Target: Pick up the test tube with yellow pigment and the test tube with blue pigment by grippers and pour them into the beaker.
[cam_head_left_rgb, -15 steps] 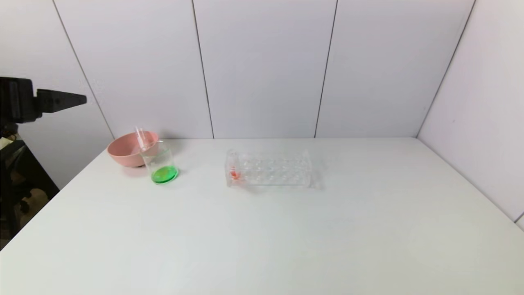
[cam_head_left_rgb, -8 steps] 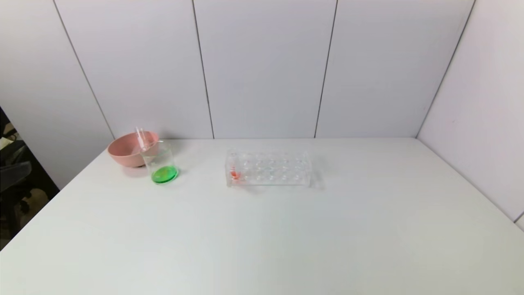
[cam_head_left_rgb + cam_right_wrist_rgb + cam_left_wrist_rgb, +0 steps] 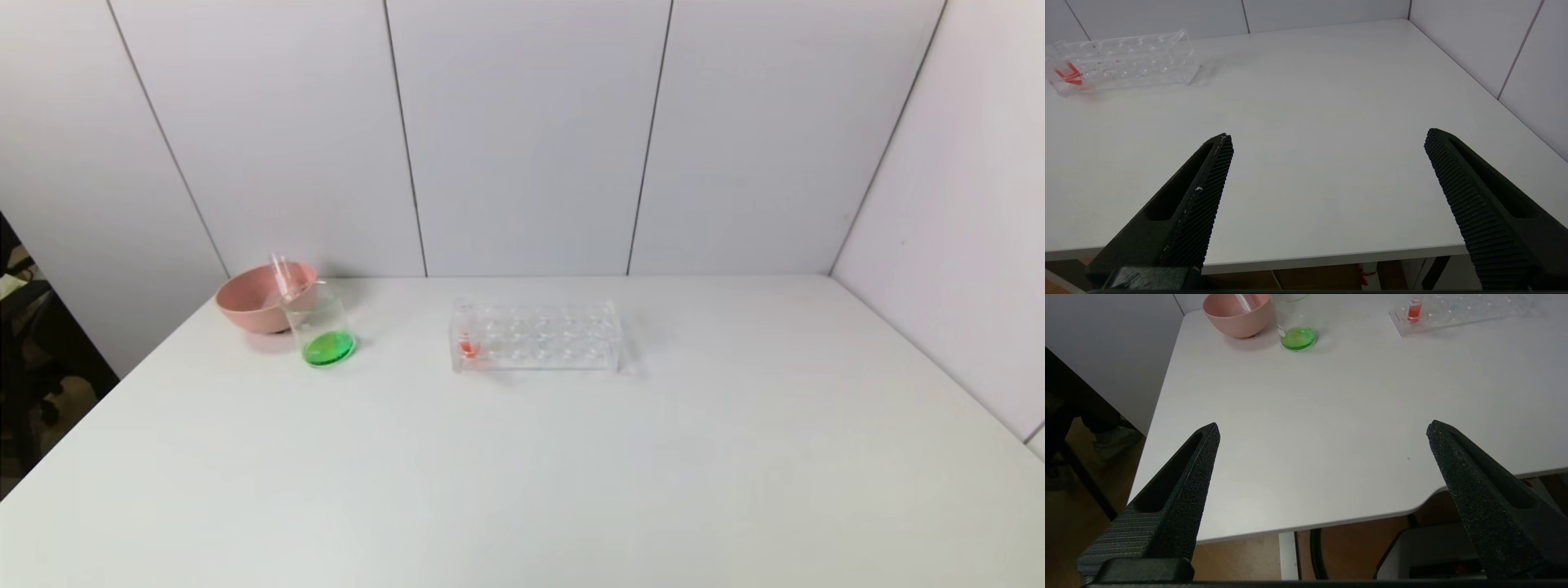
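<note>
The beaker (image 3: 322, 327) stands at the back left of the table with green liquid at its bottom; it also shows in the left wrist view (image 3: 1294, 318). No tube with yellow or blue liquid is in view. One or two clear, empty-looking tubes (image 3: 281, 276) lean in the pink bowl (image 3: 255, 299). My left gripper (image 3: 1323, 433) is open and empty, held back over the table's near left edge. My right gripper (image 3: 1329, 141) is open and empty over the near right edge. Neither gripper shows in the head view.
A clear rectangular tube rack (image 3: 535, 336) stands mid-table and holds a red-liquid tube (image 3: 467, 343) at its left end; the rack also shows in the right wrist view (image 3: 1122, 61). Wall panels close the back and right sides.
The left arm, seen at the head view's left edge one second ago, has drawn out of that view. Nothing on the table has moved.
</note>
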`<state>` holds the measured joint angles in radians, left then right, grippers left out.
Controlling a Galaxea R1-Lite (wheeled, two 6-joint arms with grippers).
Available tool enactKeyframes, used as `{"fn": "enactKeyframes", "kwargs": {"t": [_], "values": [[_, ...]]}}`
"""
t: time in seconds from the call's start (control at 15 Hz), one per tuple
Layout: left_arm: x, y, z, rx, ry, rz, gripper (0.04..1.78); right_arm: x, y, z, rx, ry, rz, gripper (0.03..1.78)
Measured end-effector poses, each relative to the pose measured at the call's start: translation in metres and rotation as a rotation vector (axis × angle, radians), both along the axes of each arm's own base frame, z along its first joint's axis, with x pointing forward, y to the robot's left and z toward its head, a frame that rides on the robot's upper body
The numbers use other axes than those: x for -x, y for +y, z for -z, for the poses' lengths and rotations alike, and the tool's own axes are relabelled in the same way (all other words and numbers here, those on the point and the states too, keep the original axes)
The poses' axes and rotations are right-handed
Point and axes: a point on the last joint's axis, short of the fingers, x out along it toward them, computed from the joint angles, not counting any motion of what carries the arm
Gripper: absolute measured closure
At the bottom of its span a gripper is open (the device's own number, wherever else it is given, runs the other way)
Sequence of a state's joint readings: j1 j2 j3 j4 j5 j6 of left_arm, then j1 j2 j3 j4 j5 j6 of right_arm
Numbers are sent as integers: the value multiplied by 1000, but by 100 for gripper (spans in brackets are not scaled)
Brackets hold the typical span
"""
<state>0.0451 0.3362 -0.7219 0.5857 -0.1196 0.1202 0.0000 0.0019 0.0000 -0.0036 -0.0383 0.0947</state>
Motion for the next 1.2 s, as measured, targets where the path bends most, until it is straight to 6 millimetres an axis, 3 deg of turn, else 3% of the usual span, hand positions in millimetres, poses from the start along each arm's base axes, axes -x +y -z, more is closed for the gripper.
{"fn": "enactKeyframes", "kwargs": {"t": [0.13, 0.4, 0.67, 0.87, 1.2], "values": [[16, 0, 19, -3, 32, 15, 6, 0, 0, 0, 0, 0, 0, 10], [21, 1, 51, 2, 41, 18, 6, 0, 0, 0, 0, 0, 0, 10], [16, 3, 86, 36, 4, -42, 6, 0, 0, 0, 0, 0, 0, 10], [12, 4, 101, 52, 8, -78, 6, 0, 0, 0, 0, 0, 0, 10], [-21, 5, 136, 72, -111, -95, 6, 0, 0, 0, 0, 0, 0, 10]]}}
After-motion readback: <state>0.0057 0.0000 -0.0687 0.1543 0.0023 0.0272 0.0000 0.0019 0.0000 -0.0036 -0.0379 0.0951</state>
